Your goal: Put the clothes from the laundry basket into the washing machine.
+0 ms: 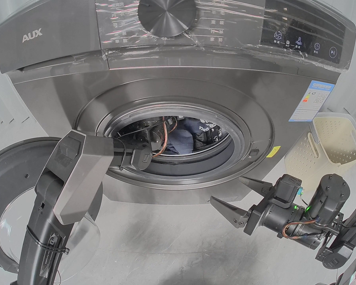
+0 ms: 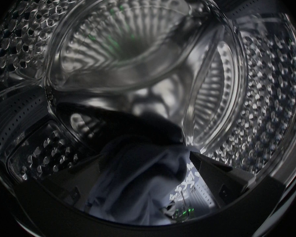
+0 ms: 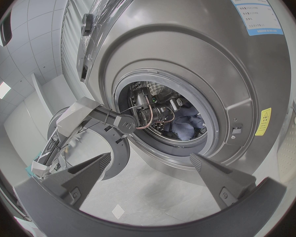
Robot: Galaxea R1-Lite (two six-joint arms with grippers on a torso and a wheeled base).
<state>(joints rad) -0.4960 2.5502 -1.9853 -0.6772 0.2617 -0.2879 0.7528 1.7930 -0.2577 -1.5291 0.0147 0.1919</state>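
Note:
The washing machine [image 1: 225, 88] stands with its round door [image 1: 12, 187] swung open to the left. My left arm [image 1: 87, 155] goes through the opening into the drum [image 2: 128, 43]. There my left gripper [image 2: 144, 155] is open, its fingers spread on either side of a dark blue garment [image 2: 138, 181] lying on the drum floor. From outside, blue clothes [image 1: 186, 139] and a dark piece with white print [image 1: 207, 129] show in the opening. My right gripper [image 1: 225, 188] hangs open and empty in front of the machine, low and right of the opening [image 3: 161, 116].
A cream perforated laundry basket [image 1: 336, 143] stands against the machine's right side, beside my right arm; its inside is hidden. The open door [image 3: 118, 148] takes up the floor at the left. Bare grey floor [image 1: 166, 238] lies in front of the machine.

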